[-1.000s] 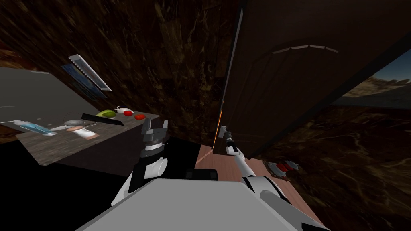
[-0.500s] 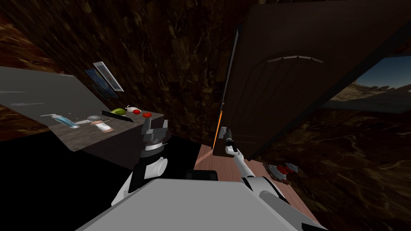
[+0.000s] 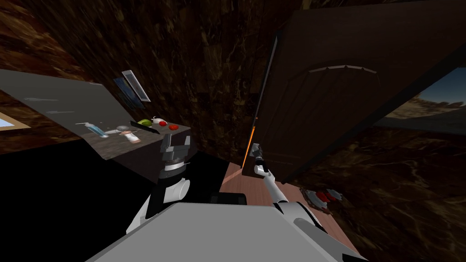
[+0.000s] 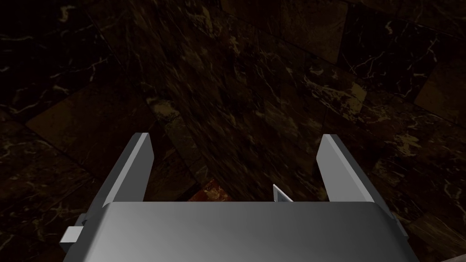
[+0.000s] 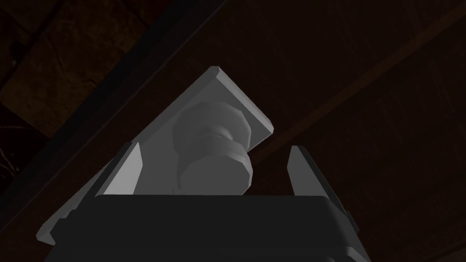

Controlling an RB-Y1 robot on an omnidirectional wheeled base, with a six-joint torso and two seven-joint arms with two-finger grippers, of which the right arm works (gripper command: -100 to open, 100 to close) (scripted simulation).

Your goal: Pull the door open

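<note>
Our right gripper [image 5: 214, 148] is at the door's knob [image 5: 214, 170]. Its fingers [image 5: 129, 170] stand apart, and the round grey knob sits between them, with a gap on each side. We see no contact between the fingers and the knob. The knob is about as near to one finger as to the other. Behind the knob there is a flat grey plate [image 5: 236, 102], fixed on the dark brown door [image 3: 336, 104].

In the head view this gripper meets the door low, close to its free edge, where a thin orange line [image 3: 248, 148] runs.

Our left gripper [image 4: 235, 135] is held up to the left of the door, well apart from it. Its fingers are also apart, with nothing between them.

Farther to the left, a grey worktop [image 3: 123, 145] carries some small things, among them a green one [image 3: 144, 122] and two red ones [image 3: 173, 128].
</note>
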